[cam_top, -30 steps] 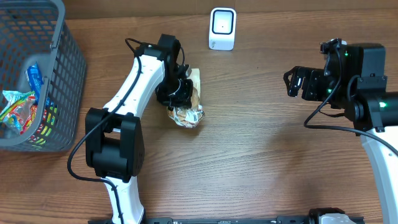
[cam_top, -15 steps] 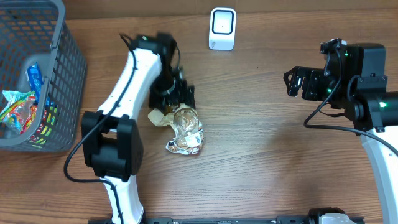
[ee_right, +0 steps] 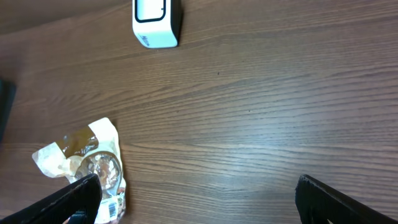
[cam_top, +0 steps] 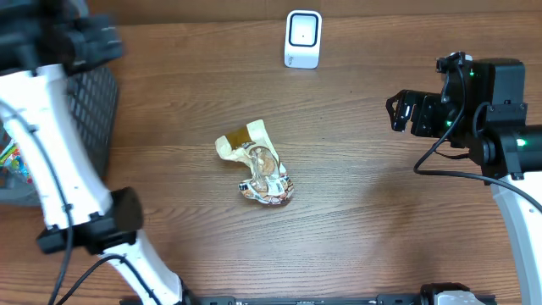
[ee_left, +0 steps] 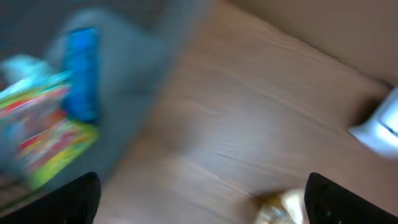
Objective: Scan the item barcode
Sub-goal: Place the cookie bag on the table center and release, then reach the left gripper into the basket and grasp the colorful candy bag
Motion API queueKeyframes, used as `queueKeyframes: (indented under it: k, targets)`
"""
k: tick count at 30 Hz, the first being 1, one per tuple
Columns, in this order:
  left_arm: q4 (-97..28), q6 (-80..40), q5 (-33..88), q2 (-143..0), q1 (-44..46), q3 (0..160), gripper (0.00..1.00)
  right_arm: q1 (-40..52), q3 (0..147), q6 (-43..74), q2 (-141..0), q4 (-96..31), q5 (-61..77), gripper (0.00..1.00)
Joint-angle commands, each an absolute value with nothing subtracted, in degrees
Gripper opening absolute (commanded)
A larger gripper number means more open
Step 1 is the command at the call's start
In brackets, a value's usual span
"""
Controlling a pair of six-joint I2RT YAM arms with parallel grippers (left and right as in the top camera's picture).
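Table (cam_top: pixel 381 229): wood-grain surface, brown, smooth, low sheen.
Scanner (cam_top: pixel 303 38): white plastic shell, smooth, slightly glossy; pale front panel with a dark rim.
Snack packet (cam_top: pixel 261 169): crinkled film, glossy, partly clear, partly printed.
Basket (cam_top: pixel 95 106): grey plastic mesh, matt.
Left arm (cam_top: pixel 42 152): smooth white plastic covers; black matt joints.
Right arm (cam_top: pixel 495 93): black matt housing; white cover below.

Whole left-wrist view motion-smeared, basket (ee_left: pixel 137 56) and packets (ee_left: pixel 50 124) blurred up-left of the left claw (ee_left: pixel 214 199), wrapper (ee_left: pixel 283 208) cut off between its tips, scanner (ee_left: pixel 379 127) clipped far right.
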State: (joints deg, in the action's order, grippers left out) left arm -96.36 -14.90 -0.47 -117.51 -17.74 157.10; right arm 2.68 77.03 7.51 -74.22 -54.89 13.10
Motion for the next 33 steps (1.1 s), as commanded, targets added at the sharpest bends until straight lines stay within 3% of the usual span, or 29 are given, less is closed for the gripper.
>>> queueKeyframes:
  k: [1,10,23,33]
  targets:
    - [-96.09,-21.06,-3.64,-117.78,-27.46,154.58,0.95,2.9,78.02,7.44,-74.08,-54.59,13.19,1.0]
    - [-84.51,-20.75,-3.9,-117.86,-38.24,137.97,1.0,2.9,78.02,7.42,-74.19,-54.98,13.19,1.0]
    - [-66.48,-20.84,-10.5,-117.86,-39.79,108.57,1.0,2.9,78.02,7.44,-74.19,-57.19,13.19,1.0]
    - [-51.11,-20.78,-12.1,-117.86,-41.52,95.29,1.0,2.9,78.02,7.44,-74.19,-57.36,13.19,1.0]
